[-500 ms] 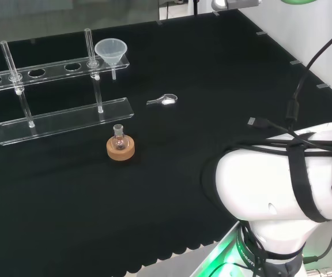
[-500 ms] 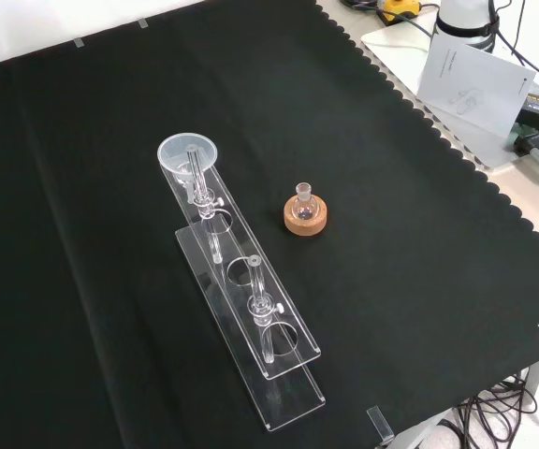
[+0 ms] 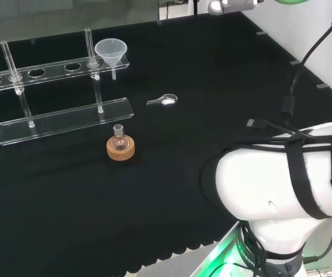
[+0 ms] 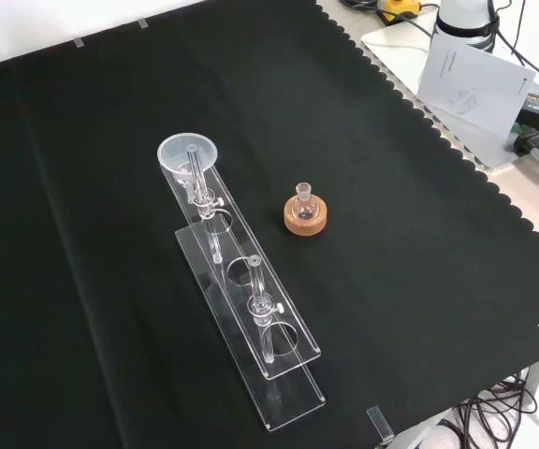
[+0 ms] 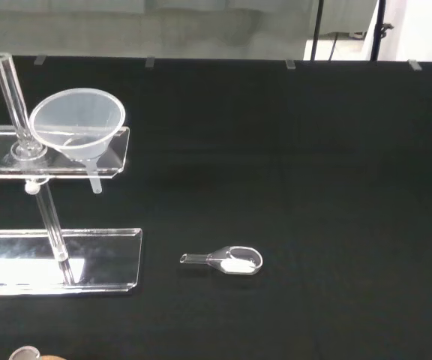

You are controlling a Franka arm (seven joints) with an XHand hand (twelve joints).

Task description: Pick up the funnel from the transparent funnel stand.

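A: Anything change? In the head view, near to far: flask (image 3: 118, 134) on its cork ring (image 3: 120, 148), scoop (image 3: 165, 100), funnel (image 3: 108, 51) seated at the stand's (image 3: 62, 118) right end, all unmoved.

B: Yep, nothing grabbed yet. Can't tell the robot hand's state.

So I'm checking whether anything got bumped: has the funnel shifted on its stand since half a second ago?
No. In the head view the funnel sits in the same end hole of the transparent stand, and in the front view it keeps the same spot beside the upright rod.
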